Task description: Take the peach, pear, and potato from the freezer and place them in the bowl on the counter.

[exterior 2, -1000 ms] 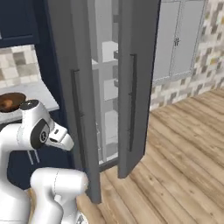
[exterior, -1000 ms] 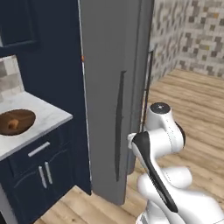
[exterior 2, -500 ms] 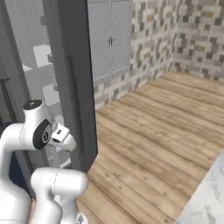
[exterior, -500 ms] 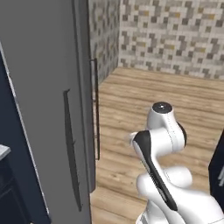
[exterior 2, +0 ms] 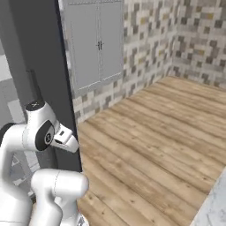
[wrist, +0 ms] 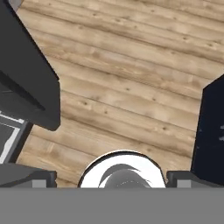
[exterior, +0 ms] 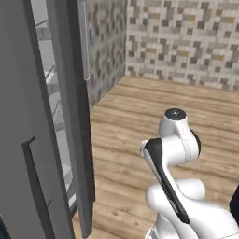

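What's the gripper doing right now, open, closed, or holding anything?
Gripper: open. The finger tips are wide apart in the hand view, and nothing shows between them above the wooden floor.

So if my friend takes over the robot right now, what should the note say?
Gripper: in the hand view the finger tips are wide apart, so it is open, and nothing is seen in it.
Freezer: door ajar, white shelves visible through the gap.
Arm: folded over the wood floor, beside the freezer.
Done: nothing visible.
Left: fetch the peach, pear and potato, then put them in the bowl on the counter.
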Motion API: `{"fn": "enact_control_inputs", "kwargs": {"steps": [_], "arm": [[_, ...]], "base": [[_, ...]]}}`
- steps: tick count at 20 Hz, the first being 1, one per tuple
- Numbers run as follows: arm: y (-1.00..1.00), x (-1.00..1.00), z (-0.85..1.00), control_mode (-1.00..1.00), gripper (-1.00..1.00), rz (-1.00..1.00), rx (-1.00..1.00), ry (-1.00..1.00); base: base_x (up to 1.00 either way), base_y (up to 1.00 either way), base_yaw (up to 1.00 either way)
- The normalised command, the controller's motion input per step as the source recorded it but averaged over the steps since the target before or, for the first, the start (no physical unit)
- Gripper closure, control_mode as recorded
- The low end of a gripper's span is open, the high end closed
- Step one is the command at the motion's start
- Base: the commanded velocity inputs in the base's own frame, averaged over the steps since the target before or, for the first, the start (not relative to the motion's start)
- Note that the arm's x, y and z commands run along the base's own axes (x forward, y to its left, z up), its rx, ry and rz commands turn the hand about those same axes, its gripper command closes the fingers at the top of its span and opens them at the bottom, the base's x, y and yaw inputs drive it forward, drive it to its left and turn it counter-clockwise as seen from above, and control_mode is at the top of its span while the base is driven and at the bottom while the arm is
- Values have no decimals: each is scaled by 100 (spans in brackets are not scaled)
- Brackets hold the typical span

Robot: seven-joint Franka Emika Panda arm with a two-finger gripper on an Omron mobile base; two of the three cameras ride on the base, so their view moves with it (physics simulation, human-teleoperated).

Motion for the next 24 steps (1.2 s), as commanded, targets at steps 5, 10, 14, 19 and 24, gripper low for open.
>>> {"fn": "enact_control_inputs", "kwargs": {"steps": [5,10,14,19,24], "arm": [[0,0,0,100,-100,0,0,0],[0,0,0,100,-100,0,0,0],[0,0,0,100,-100,0,0,0],[0,0,0,100,-100,0,0,0],[0,0,0,100,-100,0,0,0]], "base": [[100,0,53],[78,0,72],[49,0,81],[59,-1,83],[100,-14,66]]}}
